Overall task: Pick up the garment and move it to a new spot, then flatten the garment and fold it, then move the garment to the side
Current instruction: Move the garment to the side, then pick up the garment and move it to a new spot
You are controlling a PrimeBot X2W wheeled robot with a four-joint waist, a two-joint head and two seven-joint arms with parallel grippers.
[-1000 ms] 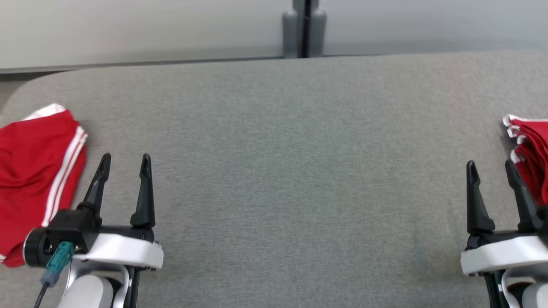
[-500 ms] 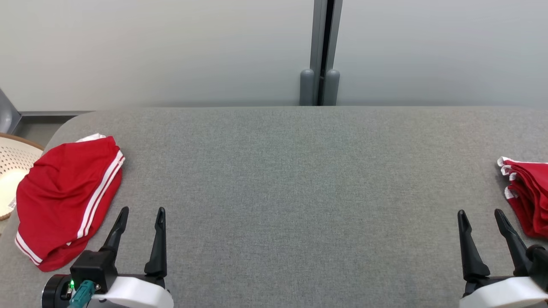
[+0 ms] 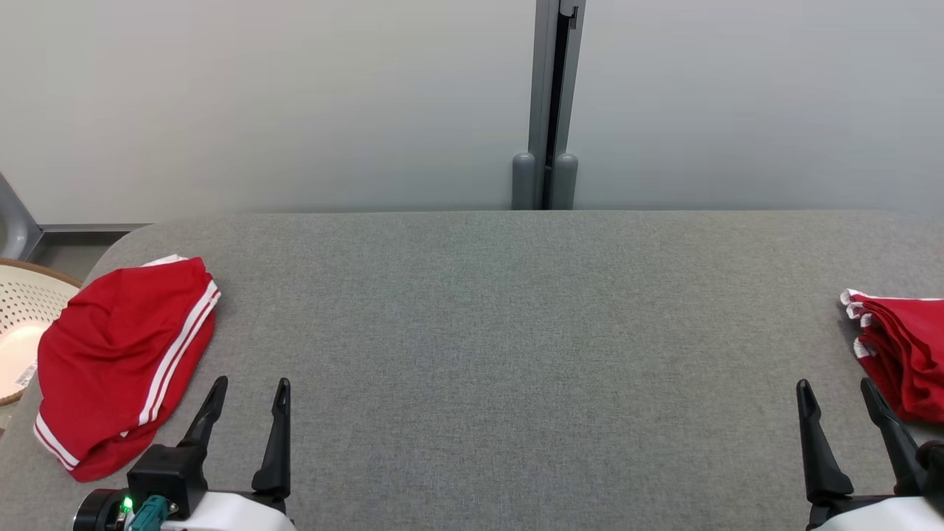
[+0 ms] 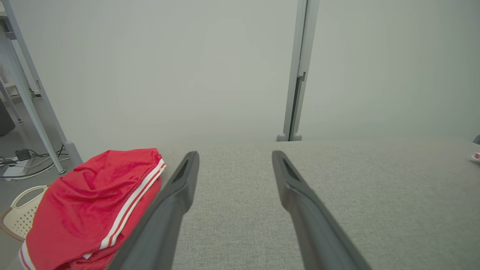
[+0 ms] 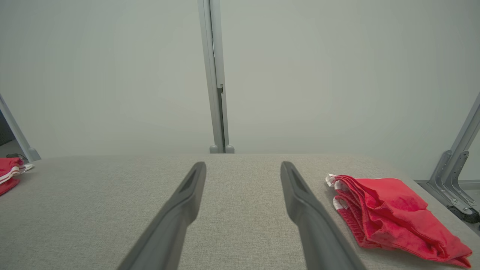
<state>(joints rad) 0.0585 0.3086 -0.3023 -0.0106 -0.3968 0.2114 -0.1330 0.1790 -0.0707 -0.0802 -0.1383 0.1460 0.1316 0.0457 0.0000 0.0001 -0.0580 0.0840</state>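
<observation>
The whole head view has been lifted. More wall (image 3: pixel 295 110) is taken in, the far edge of the bench (image 3: pixel 516 346) is seen lower in the picture, and a basket (image 3: pixel 18 332) has been brought into sight at the left. That is read as camera motion only, and nothing on the bench is judged to have been shifted. A fresh survey is suggested, with the pick-up not yet begun.

The grey padded bench is spread wide, and its middle is judged the likely spot for flattening and folding. The garment (image 3: pixel 118 354), red shorts with white side stripes, is laid crumpled at the bench's left end, near the left tool (image 3: pixel 251 385) and untouched by it. Its long axis is run from near to far, the far end leaned a little toward the bench's middle. A white edge is shown at that far end, and a striped hem at the near-left end. A folded red pile (image 3: pixel 903 354) is parked at the right end, by the right tool (image 3: pixel 836 386). The pale perforated basket is seen off the left edge. On both tools the fingers are held wide apart, and nothing is gripped by either.
</observation>
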